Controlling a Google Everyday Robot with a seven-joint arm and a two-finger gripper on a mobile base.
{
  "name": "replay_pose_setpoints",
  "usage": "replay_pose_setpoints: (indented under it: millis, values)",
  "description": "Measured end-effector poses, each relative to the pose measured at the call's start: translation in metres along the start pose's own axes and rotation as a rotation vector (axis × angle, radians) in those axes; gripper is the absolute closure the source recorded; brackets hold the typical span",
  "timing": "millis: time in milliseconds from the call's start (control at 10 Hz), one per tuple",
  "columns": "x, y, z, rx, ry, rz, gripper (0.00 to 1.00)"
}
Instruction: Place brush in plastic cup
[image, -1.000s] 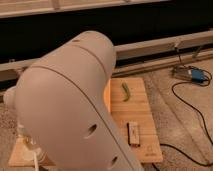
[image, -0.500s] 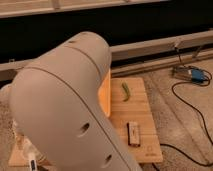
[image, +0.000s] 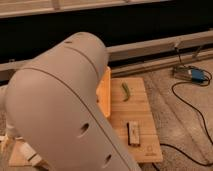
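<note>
My own arm's large pale housing (image: 60, 110) fills the left and middle of the camera view. My gripper is behind it at the lower left, where only a small pale part (image: 29, 155) shows over the board's corner. The brush and the plastic cup are hidden or out of view. The wooden board (image: 145, 112) lies on the floor to the right of the arm.
On the board lie a small green curved item (image: 126, 91) and a pale tan rectangular block with a dark edge. An orange object (image: 104, 90) shows at the arm's edge. A black cable (image: 192, 107) and a blue-and-grey device (image: 192, 74) lie at right. A long dark wall with rails runs behind.
The arm housing has shifted slightly to the left, showing a little more of the board. Nothing on the board has moved.
</note>
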Motion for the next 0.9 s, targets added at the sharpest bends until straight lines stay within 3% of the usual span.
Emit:
replay_pose_setpoints:
  millis: [200, 900]
  values:
    - [0.0003, -0.0025, -0.0015, 0.011, -0.027, 0.018, 0.20]
    - [-0.0001, -0.0020, -0.0013, 0.011, -0.029, 0.017, 0.20]
